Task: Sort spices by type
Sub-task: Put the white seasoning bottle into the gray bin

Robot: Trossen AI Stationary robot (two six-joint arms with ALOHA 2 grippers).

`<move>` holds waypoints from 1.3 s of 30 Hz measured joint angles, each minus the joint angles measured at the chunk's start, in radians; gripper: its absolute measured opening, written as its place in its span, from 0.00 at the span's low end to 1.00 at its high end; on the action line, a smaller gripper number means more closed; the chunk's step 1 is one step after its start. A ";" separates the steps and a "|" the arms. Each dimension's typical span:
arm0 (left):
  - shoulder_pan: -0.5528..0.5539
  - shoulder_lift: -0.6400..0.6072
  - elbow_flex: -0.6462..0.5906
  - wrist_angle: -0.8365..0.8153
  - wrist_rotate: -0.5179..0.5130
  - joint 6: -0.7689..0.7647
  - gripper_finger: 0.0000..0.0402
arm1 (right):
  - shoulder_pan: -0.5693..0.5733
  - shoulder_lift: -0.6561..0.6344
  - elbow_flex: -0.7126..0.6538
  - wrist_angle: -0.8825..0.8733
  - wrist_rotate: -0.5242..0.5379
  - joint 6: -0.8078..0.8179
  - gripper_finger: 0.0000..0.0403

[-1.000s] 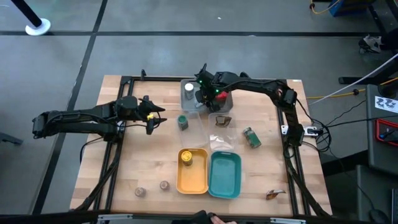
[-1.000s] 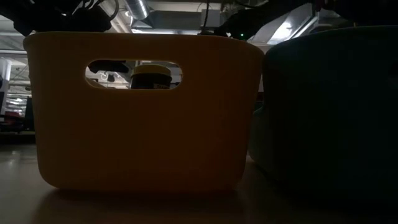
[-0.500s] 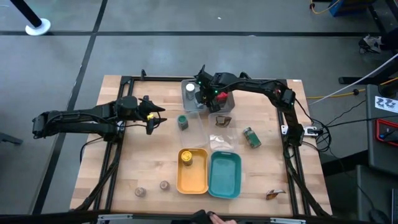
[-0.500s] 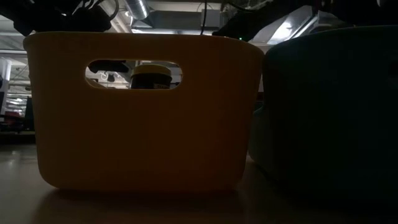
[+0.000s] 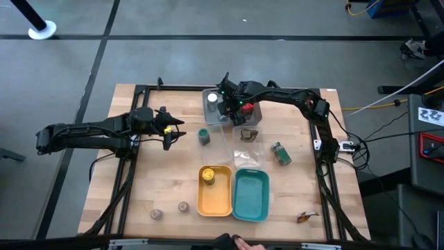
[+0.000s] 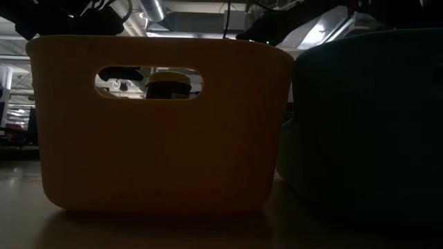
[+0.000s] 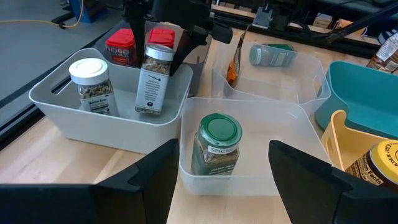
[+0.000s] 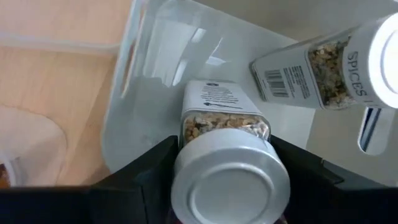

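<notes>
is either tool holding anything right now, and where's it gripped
The right tool grips a spice jar by its sides just below the lid, upright in the grey tray. The left tool is open and holds nothing.

Right hand reaching far across table, left hand hovering open, arm extended

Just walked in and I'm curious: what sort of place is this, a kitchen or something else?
Probably a robotics lab or workshop, not a kitchen. A wooden table sits on a black metal frame on a bare grey floor, loose cables trail beside it, and exposed ceiling ducts show overhead.
</notes>
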 joint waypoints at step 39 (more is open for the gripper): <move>0.000 0.000 0.000 -0.008 0.000 0.000 0.58 | 0.031 0.000 0.000 0.052 0.161 0.000 0.58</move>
